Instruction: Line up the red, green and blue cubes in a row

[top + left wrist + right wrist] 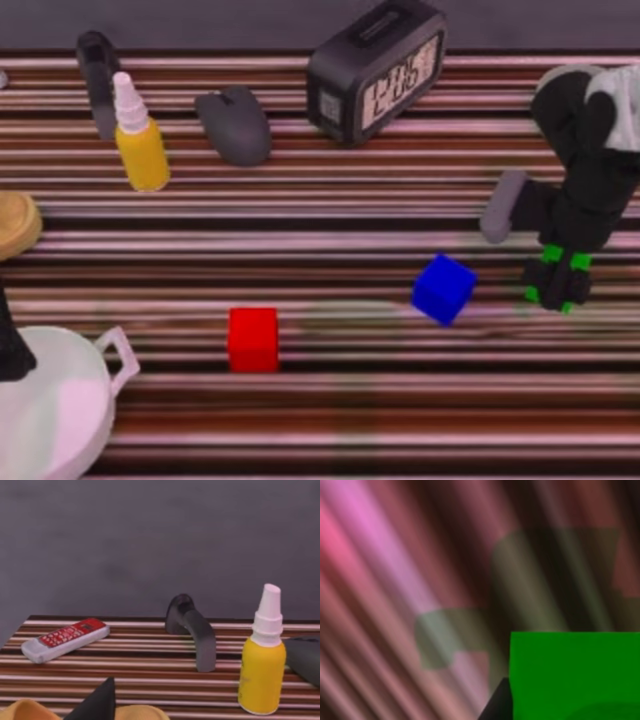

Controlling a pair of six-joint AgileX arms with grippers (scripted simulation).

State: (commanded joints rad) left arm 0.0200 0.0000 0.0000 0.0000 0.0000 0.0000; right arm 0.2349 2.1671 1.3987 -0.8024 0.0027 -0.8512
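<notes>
Striped table (400, 200), R claw (556, 284) gripping green cube (575, 675)

Striped tabletop before a plain grey backdrop.
The flat table surface (400, 420) carries horizontal bands of dark brown, maroon and pale pink, with glossy pink highlights. Beyond the table's far edge, a uniform matte grey-violet wall (150, 540) fills the background; faint greenish-grey patches mottle the stripes near the table's middle.
</notes>
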